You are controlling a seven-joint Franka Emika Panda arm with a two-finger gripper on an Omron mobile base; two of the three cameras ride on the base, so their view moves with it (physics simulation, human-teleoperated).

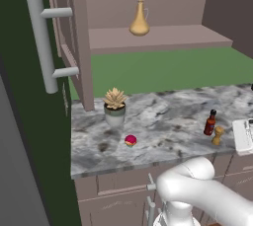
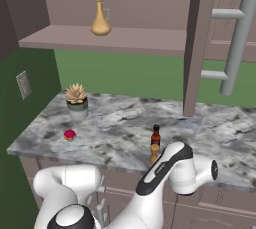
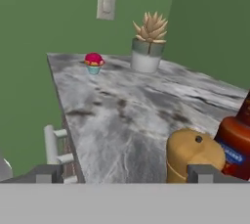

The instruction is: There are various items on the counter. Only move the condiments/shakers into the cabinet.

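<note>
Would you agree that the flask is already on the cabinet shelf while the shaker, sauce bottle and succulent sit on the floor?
Not quite: the shaker, sauce bottle and succulent sit on the counter, as the left base view shows. The flask is on the cabinet shelf.

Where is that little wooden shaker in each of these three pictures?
Left base view: wooden shaker at the counter's right front, just below the red sauce bottle.
Right base view: shaker at centre, in front of the bottle, partly behind the arm.
Hand view: shaker bottom right, close up.
Shared landmark: potted succulent.
</note>
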